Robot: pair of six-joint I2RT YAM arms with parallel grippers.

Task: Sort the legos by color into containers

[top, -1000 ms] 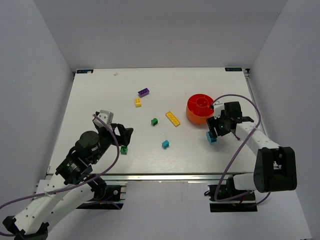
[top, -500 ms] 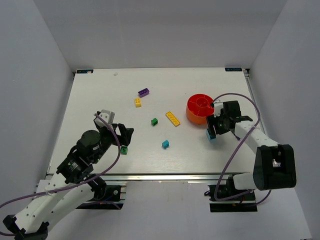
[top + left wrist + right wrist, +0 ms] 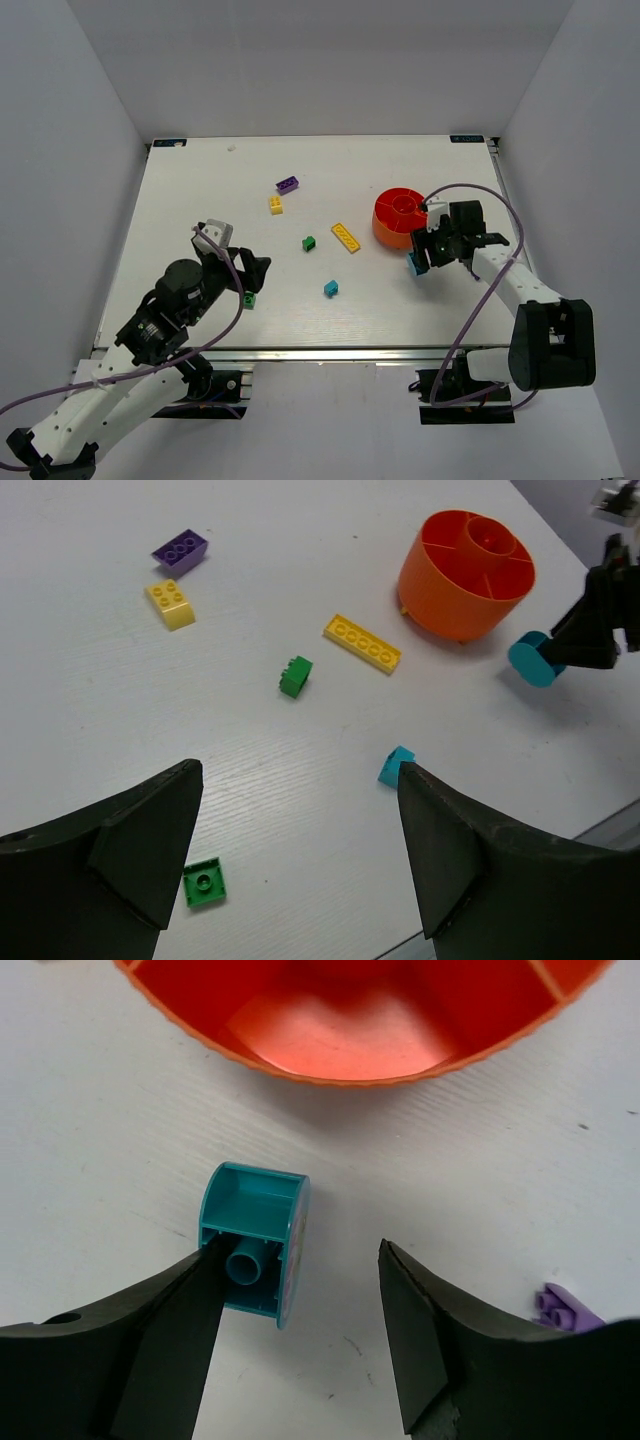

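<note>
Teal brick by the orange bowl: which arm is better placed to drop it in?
Right. One of the right arm's fingers carries the teal rounded plastic brick beside the round orange divided bowl; the left arm's fingers sit far off, well above a flat green brick.

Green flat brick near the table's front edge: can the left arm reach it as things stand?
Probably yes. The green flat brick lies alone on the bare table, well below the open left gripper, with nothing between them.
</note>
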